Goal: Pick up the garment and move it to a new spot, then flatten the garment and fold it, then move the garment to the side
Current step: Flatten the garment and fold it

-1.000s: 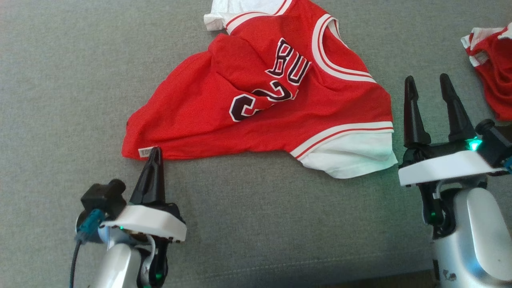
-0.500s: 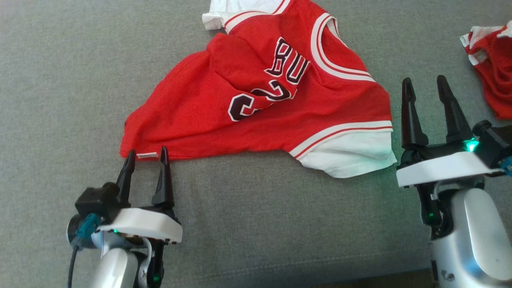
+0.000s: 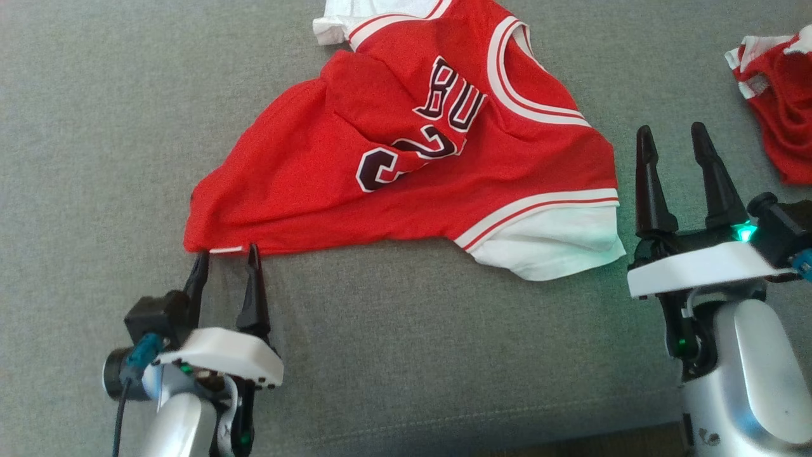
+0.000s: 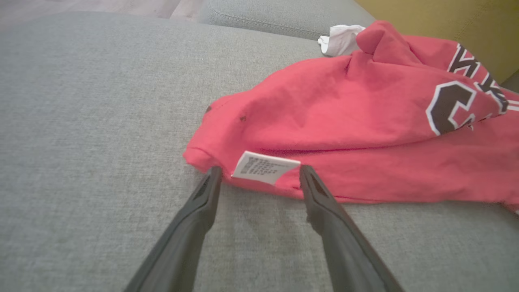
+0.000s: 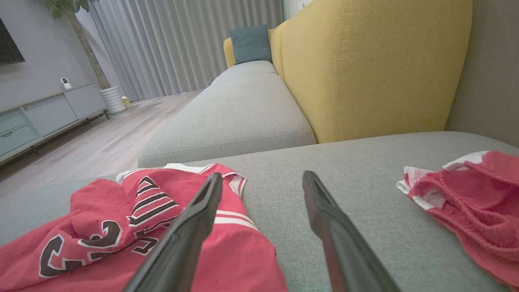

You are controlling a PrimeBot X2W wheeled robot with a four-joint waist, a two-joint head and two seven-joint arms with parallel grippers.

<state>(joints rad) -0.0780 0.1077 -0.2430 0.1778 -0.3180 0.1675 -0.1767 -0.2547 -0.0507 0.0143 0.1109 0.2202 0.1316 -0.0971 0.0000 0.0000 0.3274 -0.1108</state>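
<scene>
The left tool has its two dark fingers spread apart, gripping nothing. Their tips sit at the near hem of a red basketball jersey, one on each side of a small white label at the hem's corner. Whether the tips touch the cloth is unclear.

The jersey lies rumpled and partly folded over itself on a grey sofa seat. It has white trim, dark lettering and a white sleeve at its right end.

The right tool, fingers also apart and empty, hovers just beside that white sleeve. Further right lies a second crumpled red-and-white garment, apart from the jersey. A yellow backrest rises behind the seat.
</scene>
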